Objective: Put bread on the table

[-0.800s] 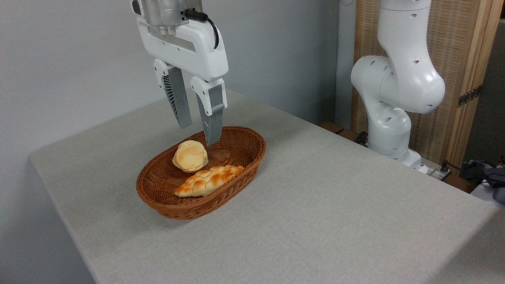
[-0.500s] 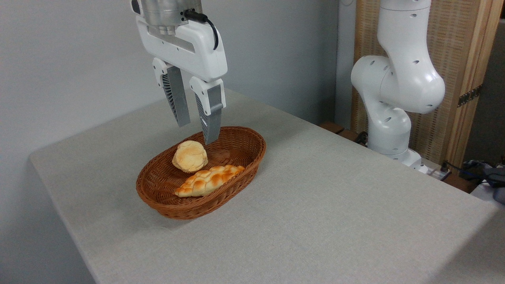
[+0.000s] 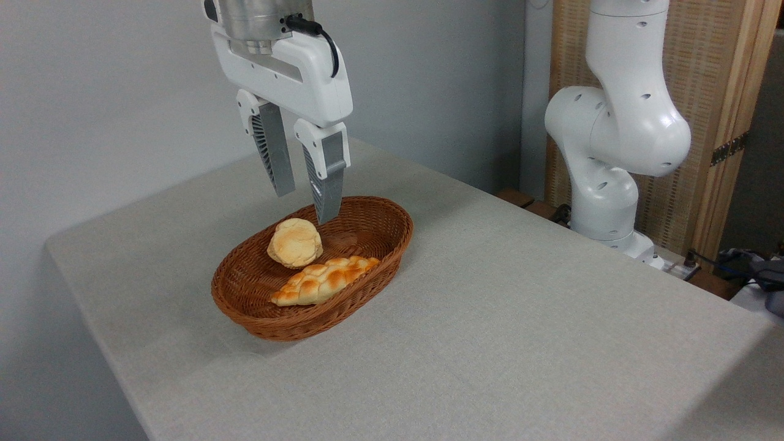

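table (image 3: 490, 318): matt cloth | basket (image 3: 392, 245): woven wicker | pincer (image 3: 305, 205): glossy plastic

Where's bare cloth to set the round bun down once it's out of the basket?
The widest free patch of table lies right of the basket, towards the near edge. A narrower strip runs left of the basket. There is free room at both ends inside the basket; bun leans against the braided loaf, with the open gripper just above.
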`<state>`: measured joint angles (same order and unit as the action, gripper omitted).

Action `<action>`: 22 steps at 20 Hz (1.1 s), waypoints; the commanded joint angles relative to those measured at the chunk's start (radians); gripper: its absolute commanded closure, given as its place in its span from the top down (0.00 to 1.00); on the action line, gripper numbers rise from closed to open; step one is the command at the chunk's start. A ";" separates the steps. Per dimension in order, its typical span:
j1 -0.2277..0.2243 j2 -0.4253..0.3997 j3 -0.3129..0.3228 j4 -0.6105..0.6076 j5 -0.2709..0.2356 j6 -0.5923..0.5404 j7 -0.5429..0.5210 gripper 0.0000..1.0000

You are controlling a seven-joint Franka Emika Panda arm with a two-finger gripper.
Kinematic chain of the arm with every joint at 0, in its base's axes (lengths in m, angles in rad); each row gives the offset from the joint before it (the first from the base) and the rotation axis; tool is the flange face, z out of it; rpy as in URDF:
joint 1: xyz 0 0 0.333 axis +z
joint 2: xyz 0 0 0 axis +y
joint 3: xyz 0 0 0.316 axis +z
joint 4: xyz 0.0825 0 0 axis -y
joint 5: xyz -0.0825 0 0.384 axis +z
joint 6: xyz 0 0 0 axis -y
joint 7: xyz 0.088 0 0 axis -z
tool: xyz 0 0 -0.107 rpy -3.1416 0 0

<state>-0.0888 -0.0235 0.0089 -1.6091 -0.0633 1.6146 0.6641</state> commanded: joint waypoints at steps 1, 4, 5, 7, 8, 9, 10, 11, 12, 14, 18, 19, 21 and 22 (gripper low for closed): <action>-0.011 0.010 0.010 0.023 -0.016 -0.025 -0.020 1.00; -0.012 0.010 0.010 0.023 -0.016 -0.025 -0.018 1.00; -0.012 0.010 0.010 0.023 -0.015 -0.025 -0.018 1.00; -0.015 0.010 0.003 0.023 -0.016 -0.024 -0.020 1.00; -0.015 0.010 0.002 0.021 -0.016 -0.024 -0.020 1.00; -0.017 0.007 -0.001 0.015 -0.016 -0.022 -0.020 1.00; -0.020 0.005 -0.004 0.011 -0.016 -0.022 -0.018 1.00; -0.022 0.005 -0.007 0.009 -0.016 -0.019 -0.018 1.00; -0.031 0.005 -0.019 0.005 -0.016 -0.019 -0.020 1.00; -0.034 -0.001 -0.036 -0.015 -0.016 -0.016 -0.020 1.00; -0.045 -0.001 -0.127 -0.093 -0.015 0.045 -0.021 1.00; -0.045 -0.001 -0.151 -0.116 -0.015 0.076 -0.024 1.00; -0.048 0.002 -0.178 -0.144 -0.010 0.108 -0.020 1.00; -0.057 0.004 -0.196 -0.166 -0.001 0.131 -0.018 1.00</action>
<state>-0.1337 -0.0138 -0.1464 -1.7077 -0.0682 1.6746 0.6565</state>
